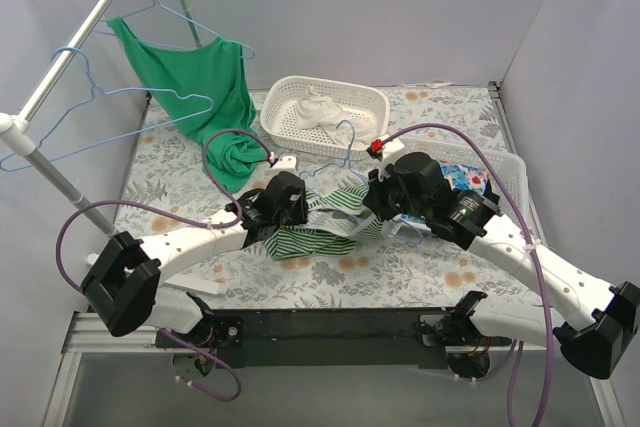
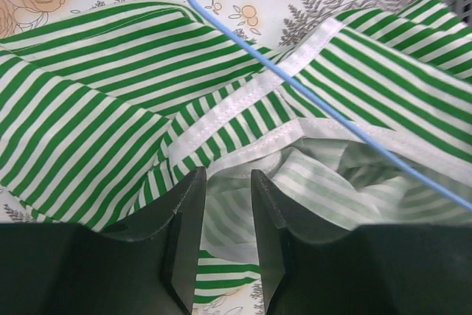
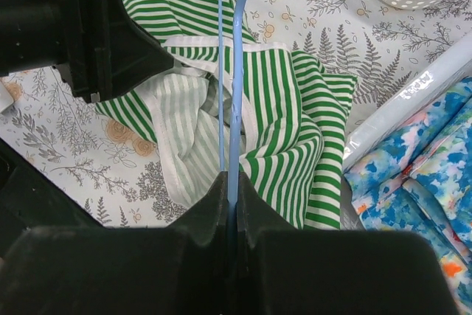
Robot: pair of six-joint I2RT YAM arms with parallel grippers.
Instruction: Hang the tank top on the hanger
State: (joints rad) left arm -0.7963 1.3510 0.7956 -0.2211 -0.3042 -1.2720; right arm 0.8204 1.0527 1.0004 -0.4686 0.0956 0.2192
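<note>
**Striped top bunched mid-counter, hanger wire clamped in the right jaws**

The tank top (image 1: 325, 227) lies crumpled on the flower-patterned counter (image 1: 450, 117), just toward 6 o'clock from the middle of the top view, between the two arms. Its green-and-white stripes run in several directions, and a white-edged opening is turned upward.

The left gripper (image 2: 225, 175) sits at the 9 o'clock side of the garment, low over the cloth. Its jaws stand a narrow gap apart. The paler inner side of the fabric shows through that gap, and the white edging lies just beyond the fingertips. Nothing shows the cloth being pinched.

The right gripper (image 3: 232, 182) comes in from the 3 o'clock side. Its jaws are closed tight on the hanger (image 3: 237, 108), and the light-blue wire runs straight out from between them, across the striped fabric toward 12 o'clock. In the left wrist view the same wire crosses the garment on a slant, passing over the white-edged strap.

At 12 o'clock from the garment stands a white basket (image 1: 300, 87) with a white cloth (image 1: 320, 107) in it. The hanger's hooked end reaches close to the basket's near wall. At 10 o'clock a solid-green top (image 1: 200, 77) hangs from another blue hanger on a slanted rail (image 1: 70, 57). At 3 o'clock, behind the right arm, a blue floral cloth (image 3: 413, 153) lies in a clear bin (image 1: 512, 172).
</note>
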